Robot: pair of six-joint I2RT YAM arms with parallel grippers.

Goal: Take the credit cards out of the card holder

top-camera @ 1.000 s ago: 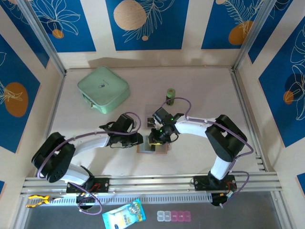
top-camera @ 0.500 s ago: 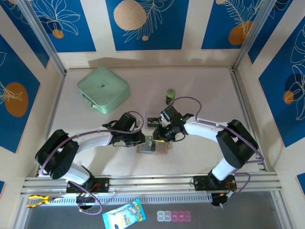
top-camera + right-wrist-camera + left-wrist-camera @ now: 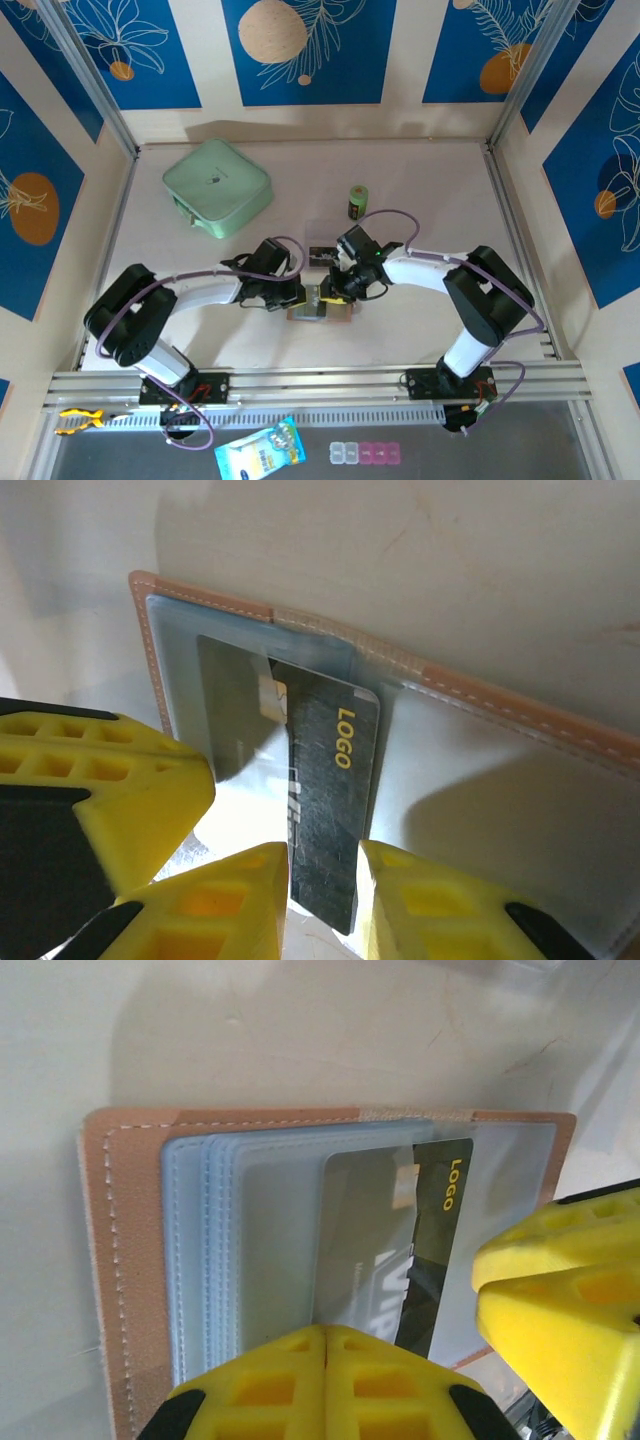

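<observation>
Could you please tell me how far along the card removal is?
Done: the wallet lies open. In hand: a dark card is partly out of its sleeve, its free end between the right fingers, while the shut left fingers sit at the wallet's edge. Left: drawing that card clear, then checking the other sleeves.

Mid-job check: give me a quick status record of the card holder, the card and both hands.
card holder: open flat on the table, sleeves up
credit card: dark, marked LOGO, partly out of a sleeve
left hand: shut, at the sleeves' edge
right hand: astride the card's exposed end; grip unclear
</observation>
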